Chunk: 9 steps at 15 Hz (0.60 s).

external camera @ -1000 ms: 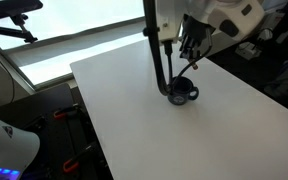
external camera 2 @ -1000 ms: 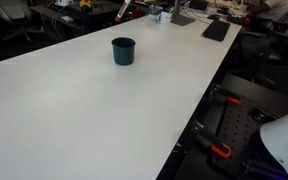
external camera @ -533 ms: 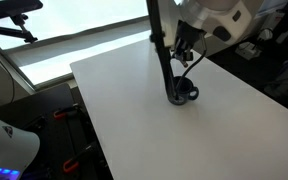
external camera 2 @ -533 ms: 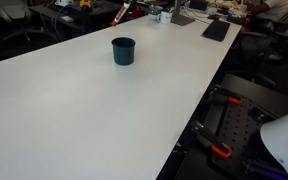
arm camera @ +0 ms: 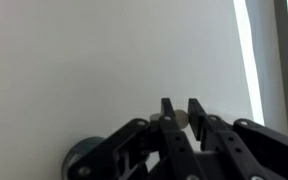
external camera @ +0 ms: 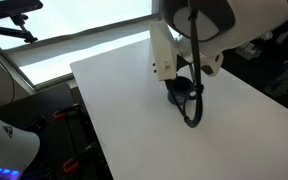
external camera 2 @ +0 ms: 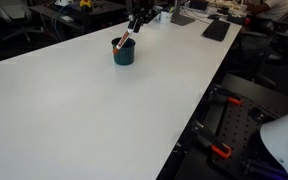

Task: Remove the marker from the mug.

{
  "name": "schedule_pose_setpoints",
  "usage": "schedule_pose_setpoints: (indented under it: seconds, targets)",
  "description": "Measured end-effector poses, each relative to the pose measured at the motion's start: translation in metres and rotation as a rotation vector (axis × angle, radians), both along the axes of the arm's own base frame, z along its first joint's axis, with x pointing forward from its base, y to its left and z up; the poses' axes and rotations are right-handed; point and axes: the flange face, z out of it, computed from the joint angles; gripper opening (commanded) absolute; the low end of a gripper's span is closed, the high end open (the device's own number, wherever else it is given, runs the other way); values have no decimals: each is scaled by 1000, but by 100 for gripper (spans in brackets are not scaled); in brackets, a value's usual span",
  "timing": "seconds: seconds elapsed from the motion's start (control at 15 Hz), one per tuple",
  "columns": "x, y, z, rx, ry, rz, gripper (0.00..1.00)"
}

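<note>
Narrow jaws, seen from the wrist view: the two fingertips (arm camera: pixel 169 108) stand close together with only a slim gap. A small round end sits in that gap, which I take to be the top of the marker (external camera 2: pixel 125 40) seen end-on. I read this as a closed grip on the marker rather than a mere touch, though the contact itself is too small to see clearly.

In an exterior view the marker leans in front of the mug (external camera 2: pixel 123 54). Its lower end is in front of the mug's outer wall and its upper end slants up toward the dark jaws just above. I judge it light, stiff and smooth-barrelled, so it may swivel or slide in a pinch. The best hold is high on the upper end, squarely across the barrel, well clear of the rim.

The mug is small and dark, and probably light enough to tip or drag if the marker catches on its wall. It stands upright on the white bench (external camera 2: pixel 84 110), near the far edge.

From the opposite side, the arm (external camera: pixel 222 15) and a loop of black cable (external camera: pixel 194 115) hang over the spot and hide part of it.
</note>
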Motion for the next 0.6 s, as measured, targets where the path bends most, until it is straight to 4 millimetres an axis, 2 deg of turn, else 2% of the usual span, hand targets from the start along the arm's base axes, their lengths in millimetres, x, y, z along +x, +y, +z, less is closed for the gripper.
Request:
schedule_pose_setpoints:
  seconds: [0.27, 0.6]
  targets:
    - [12, -6, -31, 32, 63, 24, 5]
    - [25, -14, -57, 67, 114, 39, 5]
